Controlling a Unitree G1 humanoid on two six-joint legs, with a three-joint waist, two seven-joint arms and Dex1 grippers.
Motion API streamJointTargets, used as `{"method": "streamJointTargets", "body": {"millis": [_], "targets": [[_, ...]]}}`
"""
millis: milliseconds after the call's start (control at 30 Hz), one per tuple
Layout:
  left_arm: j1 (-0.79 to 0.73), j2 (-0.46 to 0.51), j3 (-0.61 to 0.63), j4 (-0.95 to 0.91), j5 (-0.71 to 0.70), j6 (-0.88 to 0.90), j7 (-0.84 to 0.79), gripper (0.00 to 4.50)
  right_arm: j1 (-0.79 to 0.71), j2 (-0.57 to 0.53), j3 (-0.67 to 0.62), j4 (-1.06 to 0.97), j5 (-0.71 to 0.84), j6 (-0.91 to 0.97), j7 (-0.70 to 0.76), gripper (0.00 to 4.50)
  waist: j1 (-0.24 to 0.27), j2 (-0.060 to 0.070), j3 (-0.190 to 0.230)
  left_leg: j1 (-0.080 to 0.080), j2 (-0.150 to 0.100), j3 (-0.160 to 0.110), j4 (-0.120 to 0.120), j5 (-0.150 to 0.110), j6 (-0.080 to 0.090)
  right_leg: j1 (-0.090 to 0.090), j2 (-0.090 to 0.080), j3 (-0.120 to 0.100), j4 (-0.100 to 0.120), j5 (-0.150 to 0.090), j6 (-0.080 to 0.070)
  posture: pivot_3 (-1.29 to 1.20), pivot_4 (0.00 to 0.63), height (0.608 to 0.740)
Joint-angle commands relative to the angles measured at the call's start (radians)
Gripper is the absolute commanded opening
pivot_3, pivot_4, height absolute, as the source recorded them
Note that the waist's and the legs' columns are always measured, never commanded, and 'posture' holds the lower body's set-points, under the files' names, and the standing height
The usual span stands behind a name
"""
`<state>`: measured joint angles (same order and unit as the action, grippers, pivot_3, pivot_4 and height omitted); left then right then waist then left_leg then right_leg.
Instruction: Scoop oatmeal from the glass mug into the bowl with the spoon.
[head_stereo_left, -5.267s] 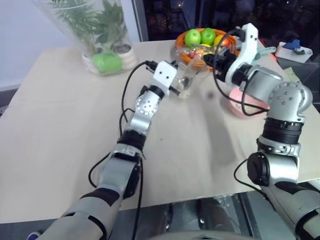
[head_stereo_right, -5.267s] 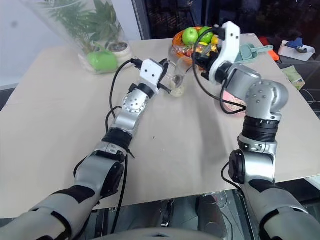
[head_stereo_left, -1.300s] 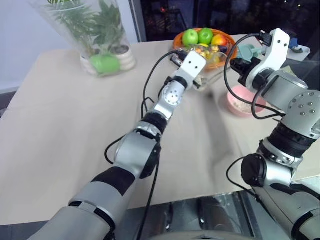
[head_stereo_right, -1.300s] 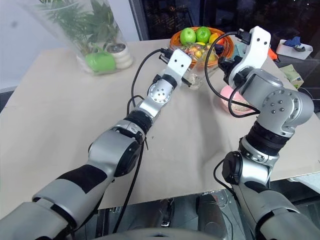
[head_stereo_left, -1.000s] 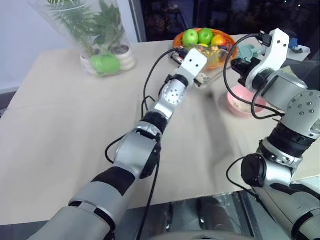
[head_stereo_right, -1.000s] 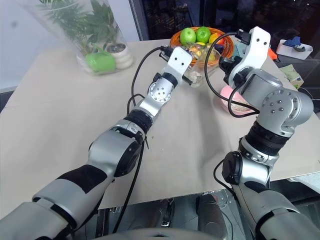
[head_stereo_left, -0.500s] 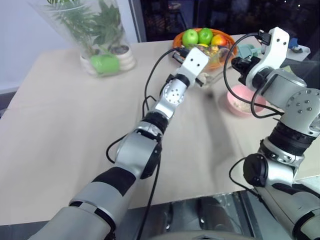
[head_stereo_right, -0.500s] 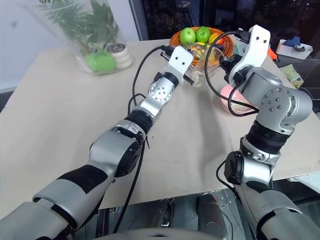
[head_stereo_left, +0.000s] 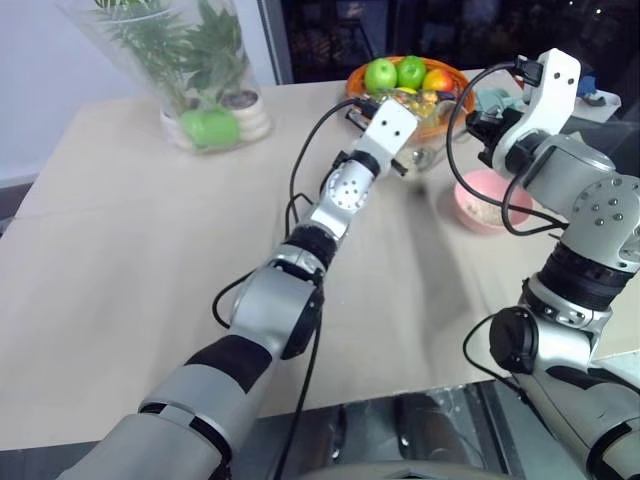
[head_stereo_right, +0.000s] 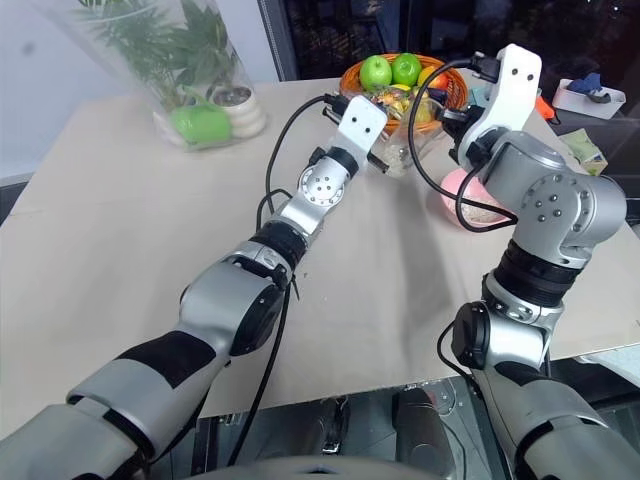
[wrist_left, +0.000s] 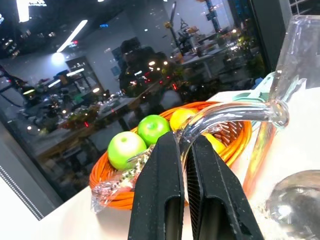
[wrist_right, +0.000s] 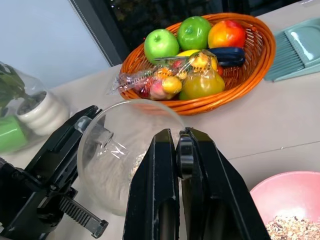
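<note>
Both arms up over the beige table (head_stereo_left: 150, 260), mug tipped, spoon pinched.

Nearest in, the right gripper (wrist_right: 181, 145) has its two black fingers clenched on the slim silver metal spoon (wrist_right: 184, 157), seen end-on between them, poised at the mouth of the mug. Just below and beside it sits the small round pink bowl (head_stereo_left: 487, 200), pale beige oat flakes (wrist_right: 294, 228) already lying in it. The left gripper (wrist_left: 184, 150) is clamped on the curved handle of the small clear glass mug (wrist_right: 125, 155), which is lifted and tilted with its open mouth toward the right gripper. Beyond, the orange woven fruit basket (head_stereo_left: 455, 100) holds green apples (head_stereo_left: 397, 72), and far left stands the large clear plant vase (head_stereo_left: 190, 70).
</note>
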<state>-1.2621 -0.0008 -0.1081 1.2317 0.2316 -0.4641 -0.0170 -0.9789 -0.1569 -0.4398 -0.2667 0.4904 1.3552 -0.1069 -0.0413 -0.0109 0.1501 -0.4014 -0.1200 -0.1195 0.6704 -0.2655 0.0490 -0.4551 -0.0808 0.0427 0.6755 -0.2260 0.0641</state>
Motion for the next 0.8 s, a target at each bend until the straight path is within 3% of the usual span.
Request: {"method": "streamJointTargets", "body": {"millis": [33,400,633,800], "targets": [[-0.018,-0.003,0.013,-0.059,-0.019,-0.022,0.002,0.0,-0.019,-0.009,0.005,-0.038,0.005,-0.017,0.009,0.01,0.0,0.0,0.0,0.0,0.0,0.0,0.0,0.0,0.0,0.0,0.0,0.0,0.0,0.0,0.0,0.0,0.15,0.74],[-0.015,-0.01,0.027,-0.047,-0.039,-0.001,-0.024,0.0,0.002,-0.092,0.084,-0.069,0.011,-0.055,0.09,0.01,0.0,0.0,0.0,0.0,0.0,0.0,0.0,0.0,0.0,0.0,0.0,0.0,0.0,0.0,0.0,0.0,0.15,0.74],[-0.022,-0.018,0.04,-0.055,-0.057,-0.006,-0.042,0.0,0.076,-0.255,0.297,-0.097,-0.048,-0.185,0.238,0.01,0.001,0.0,0.0,0.0,0.0,0.0,0.0,0.0,0.0,0.0,0.0,0.0,-0.001,0.0,0.0,0.0,0.15,0.74],[-0.025,-0.017,0.041,-0.056,-0.056,-0.009,-0.047,0.0,0.102,-0.272,0.315,-0.091,-0.024,-0.205,0.297,0.01,0.0,0.0,0.0,0.0,0.0,0.001,0.0,0.0,0.0,0.0,0.0,0.0,-0.001,0.0,0.0,0.0,0.15,0.74]]}}
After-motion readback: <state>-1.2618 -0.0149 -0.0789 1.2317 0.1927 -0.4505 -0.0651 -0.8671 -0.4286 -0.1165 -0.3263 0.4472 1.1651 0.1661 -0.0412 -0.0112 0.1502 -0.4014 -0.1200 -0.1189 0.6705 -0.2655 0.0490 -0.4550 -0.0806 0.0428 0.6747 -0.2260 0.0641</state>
